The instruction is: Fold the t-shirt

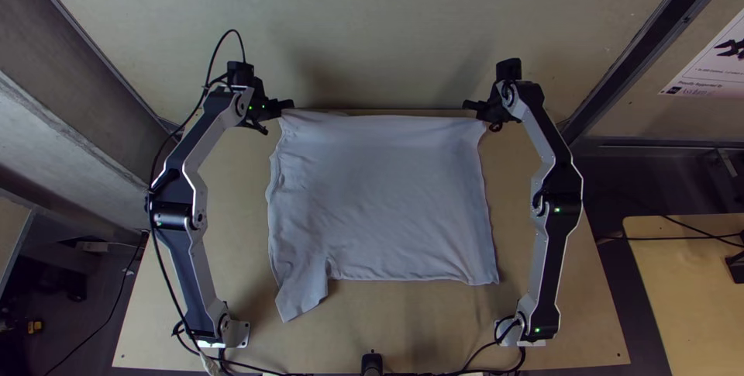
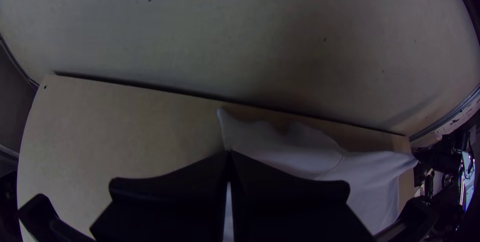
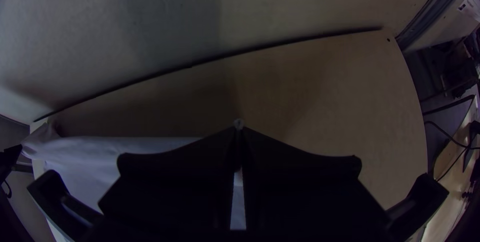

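Observation:
The pale t-shirt (image 1: 380, 190) lies mostly spread on the table, one sleeve-like flap sticking out at its near left. At its far left corner is my left gripper (image 1: 287, 105), and at its far right corner my right gripper (image 1: 471, 105). In the left wrist view, the left gripper (image 2: 228, 154) is shut on the cloth (image 2: 280, 144), a bit of which stands up beyond the tips. In the right wrist view, the right gripper (image 3: 239, 129) is shut, with a small tuft of the shirt (image 3: 100, 154) pinched at its tips.
The wooden table (image 1: 434, 322) ends at a pale wall (image 1: 372, 35) just behind the shirt's far edge. A black cable (image 1: 167, 267) runs along the left arm. More cables lie at the near edge, by a black post (image 1: 372, 363).

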`<action>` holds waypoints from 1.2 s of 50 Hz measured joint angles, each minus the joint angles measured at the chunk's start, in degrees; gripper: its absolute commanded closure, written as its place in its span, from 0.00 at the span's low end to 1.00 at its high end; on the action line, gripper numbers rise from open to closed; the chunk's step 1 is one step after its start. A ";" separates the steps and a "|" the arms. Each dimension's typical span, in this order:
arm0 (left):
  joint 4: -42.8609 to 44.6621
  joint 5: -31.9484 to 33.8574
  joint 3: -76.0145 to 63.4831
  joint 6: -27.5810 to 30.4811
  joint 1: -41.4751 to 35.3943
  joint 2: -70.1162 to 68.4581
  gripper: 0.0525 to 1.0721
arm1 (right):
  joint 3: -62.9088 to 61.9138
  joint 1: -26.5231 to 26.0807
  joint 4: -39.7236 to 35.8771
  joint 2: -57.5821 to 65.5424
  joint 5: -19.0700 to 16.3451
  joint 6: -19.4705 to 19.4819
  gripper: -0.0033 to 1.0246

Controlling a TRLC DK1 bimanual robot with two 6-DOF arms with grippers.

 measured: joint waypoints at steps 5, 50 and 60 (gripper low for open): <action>2.29 0.02 -5.38 0.00 -0.02 -3.74 0.97 | -2.40 0.24 -0.02 -1.68 0.44 -0.20 0.97; 10.58 0.85 -41.27 0.28 -0.44 -28.65 0.97 | -31.01 3.23 6.67 -20.41 3.04 -0.20 0.97; 13.70 0.85 -47.52 0.55 -0.44 -29.64 0.97 | -39.65 3.34 11.04 -23.12 3.04 -0.20 0.97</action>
